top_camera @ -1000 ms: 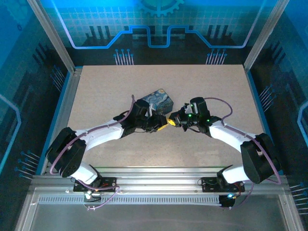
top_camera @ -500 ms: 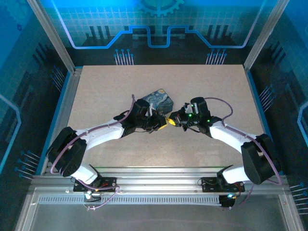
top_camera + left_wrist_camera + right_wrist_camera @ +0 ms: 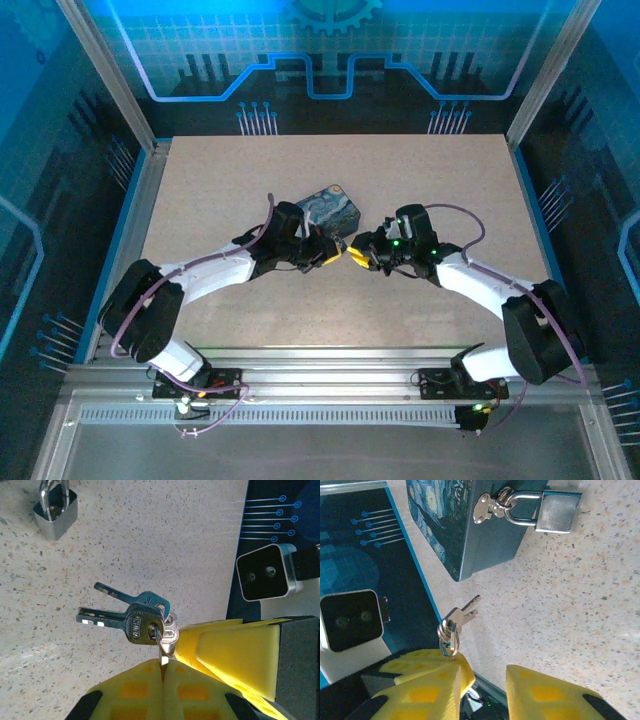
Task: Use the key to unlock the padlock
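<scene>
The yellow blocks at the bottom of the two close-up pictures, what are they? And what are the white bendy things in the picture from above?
They are robot fingers. The white bendy things are two robot arms, left arm and right arm, bolted at the near edge of a table. One picture looks down from above; the other two come from small cameras on the wrists, so each sees its own yellow fingers. On the table lies a blue painted tin, with a small padlock hooked through its latch. The left arm's fingers are pinched shut on the blade of one of the keys. The right arm's fingers are apart, with nothing between them.
</scene>
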You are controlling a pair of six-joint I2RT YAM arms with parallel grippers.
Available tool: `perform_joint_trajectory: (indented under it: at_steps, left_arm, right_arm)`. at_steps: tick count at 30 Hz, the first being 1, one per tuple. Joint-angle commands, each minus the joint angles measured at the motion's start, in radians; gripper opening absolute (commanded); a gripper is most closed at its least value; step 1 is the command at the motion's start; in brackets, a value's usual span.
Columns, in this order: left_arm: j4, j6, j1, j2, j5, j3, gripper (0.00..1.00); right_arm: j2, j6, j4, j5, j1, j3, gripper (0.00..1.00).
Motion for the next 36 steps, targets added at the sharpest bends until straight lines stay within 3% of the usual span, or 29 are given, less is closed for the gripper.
perform_joint_trajectory:
  at_steps: [1,8,16,25,31,33,36]
  left_arm:
    - [-0.026,0.058,0.015,0.013,0.08,0.011,0.0]
    - [-0.198,0.217,0.031,0.021,0.149,0.095,0.0]
    - [-0.287,0.313,0.069,0.037,0.219,0.153,0.0]
    - [-0.401,0.487,0.087,0.067,0.367,0.239,0.0]
    - [-0.257,0.416,0.103,0.089,0.501,0.206,0.0]
    - [-0.301,0.466,0.102,0.077,0.508,0.215,0.0]
    - [-0.552,0.679,0.086,0.054,0.406,0.287,0.0]
  right_arm:
    - [-0.017,-0.098,-0.078,-0.006,-0.038,0.006,0.36]
    - [0.011,-0.578,-0.457,-0.014,-0.093,0.223,0.45]
    - [0.032,-0.838,-0.474,-0.139,-0.126,0.256,0.45]
    - [0.02,-0.984,-0.323,-0.341,-0.133,0.21,0.42]
    - [0.027,-1.059,-0.312,-0.438,-0.13,0.203,0.44]
    - [0.016,-1.056,-0.303,-0.409,-0.141,0.183,0.45]
    - [0.048,-0.933,-0.216,-0.453,-0.192,0.154,0.43]
